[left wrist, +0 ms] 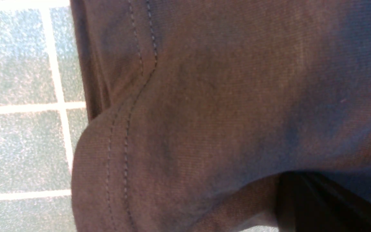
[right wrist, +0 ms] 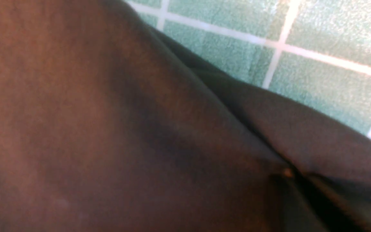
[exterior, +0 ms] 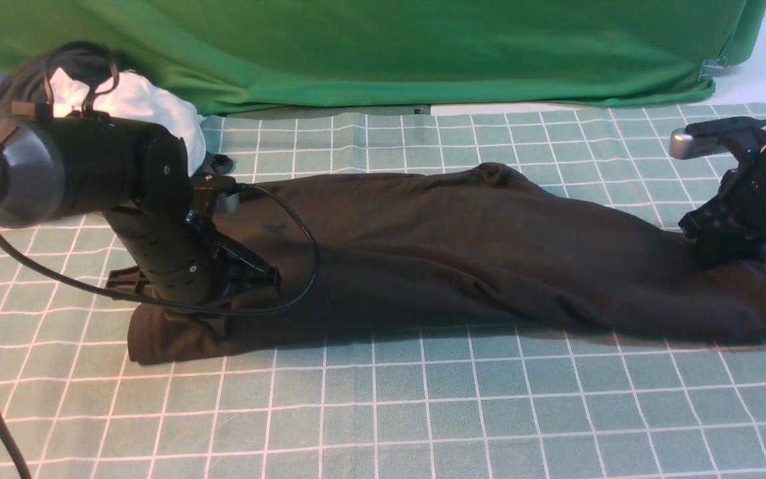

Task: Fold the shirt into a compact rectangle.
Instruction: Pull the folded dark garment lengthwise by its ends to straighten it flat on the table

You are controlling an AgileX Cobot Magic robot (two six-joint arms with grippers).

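Observation:
The black shirt lies as one long band across the checked table cover, its print hidden. My left gripper bears down on the shirt's left end, shut on the fabric. In the left wrist view a stitched hem of the shirt bulges over my left gripper, of which only the dark fingers show. At the right end my right gripper presses into the cloth. The right wrist view shows the shirt in a fold at my right gripper, with the jaws still closing.
A heap of white and dark garments sits at the back left behind my left arm. A big green cloth hangs along the back. The checked table cover stretches in front of the shirt. A black cable loops over the shirt's left part.

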